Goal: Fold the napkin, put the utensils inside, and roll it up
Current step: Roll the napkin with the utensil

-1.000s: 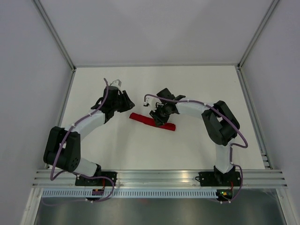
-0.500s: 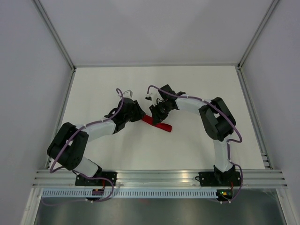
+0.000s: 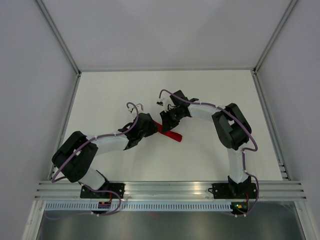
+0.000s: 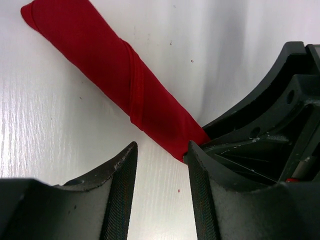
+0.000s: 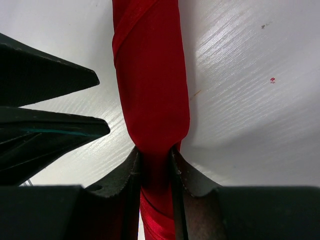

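Note:
The red napkin (image 3: 173, 135) lies rolled into a tight tube on the white table, running from upper left to lower right. No utensils show. My right gripper (image 3: 166, 123) is shut on the roll near its upper-left part; in the right wrist view the fingers (image 5: 131, 167) pinch the napkin (image 5: 152, 75), which bulges ahead of them. My left gripper (image 3: 151, 126) is open just left of that end. In the left wrist view (image 4: 160, 155) bare table shows between its pads, and the end of the napkin (image 4: 115, 65) lies at the upper left, clear of its fingertips.
The black body of the right gripper (image 4: 270, 125) fills the right of the left wrist view, close against the left fingers. The left gripper's fingers (image 5: 50, 100) show at the left of the right wrist view. Grey walls enclose the white table (image 3: 210, 95) on three sides.
My left gripper has swung right and toward me, up to the roll's left end. The right gripper has shifted slightly left on the roll, which now looks shorter from above.

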You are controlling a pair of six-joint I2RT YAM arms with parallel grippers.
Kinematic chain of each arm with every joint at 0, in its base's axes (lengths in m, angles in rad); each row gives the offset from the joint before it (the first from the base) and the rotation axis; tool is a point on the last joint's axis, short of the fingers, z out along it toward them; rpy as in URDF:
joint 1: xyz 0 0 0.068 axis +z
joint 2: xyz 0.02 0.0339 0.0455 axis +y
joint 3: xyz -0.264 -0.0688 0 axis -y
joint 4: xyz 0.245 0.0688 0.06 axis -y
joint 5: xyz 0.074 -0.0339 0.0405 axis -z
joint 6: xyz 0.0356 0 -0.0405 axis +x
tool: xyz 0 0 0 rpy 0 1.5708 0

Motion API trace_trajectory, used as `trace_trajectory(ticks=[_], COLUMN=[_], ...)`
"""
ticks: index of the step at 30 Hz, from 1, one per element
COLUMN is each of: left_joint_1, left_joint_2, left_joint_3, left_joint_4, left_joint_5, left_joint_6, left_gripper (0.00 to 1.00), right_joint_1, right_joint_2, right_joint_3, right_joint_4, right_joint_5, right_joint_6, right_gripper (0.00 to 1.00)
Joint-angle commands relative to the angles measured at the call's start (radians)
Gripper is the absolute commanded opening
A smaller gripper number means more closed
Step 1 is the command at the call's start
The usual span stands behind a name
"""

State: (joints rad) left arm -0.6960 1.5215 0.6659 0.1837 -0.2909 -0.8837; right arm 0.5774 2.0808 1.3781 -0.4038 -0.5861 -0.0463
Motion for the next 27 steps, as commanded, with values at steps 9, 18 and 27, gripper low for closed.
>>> trace_trajectory(ticks=[9, 18, 27], left_joint_1=[-0.039, -0.056, -0.066], left_joint_2=[0.043, 0.094, 0.17], left_joint_3=[0.043, 0.077, 0.13], left_joint_4=[-0.033, -0.02, -0.047], left_joint_5=[-0.136, -0.166, -0.191], left_joint_6=[-0.156, -0.205, -0.233], left_gripper=[0.51, 0.52, 0.51], right_joint_1=[-0.004, -0.008, -0.014], right_joint_2=[0.107, 0.104, 0.102], right_joint_3=[-0.091, -0.091, -0.093], right_joint_4=[-0.066, -0.058, -0.05], right_joint_5=[0.111, 0.103, 0.074], right_joint_6=[0.04, 0.043, 0.091], right_gripper=[0.11, 0.11, 0.11])
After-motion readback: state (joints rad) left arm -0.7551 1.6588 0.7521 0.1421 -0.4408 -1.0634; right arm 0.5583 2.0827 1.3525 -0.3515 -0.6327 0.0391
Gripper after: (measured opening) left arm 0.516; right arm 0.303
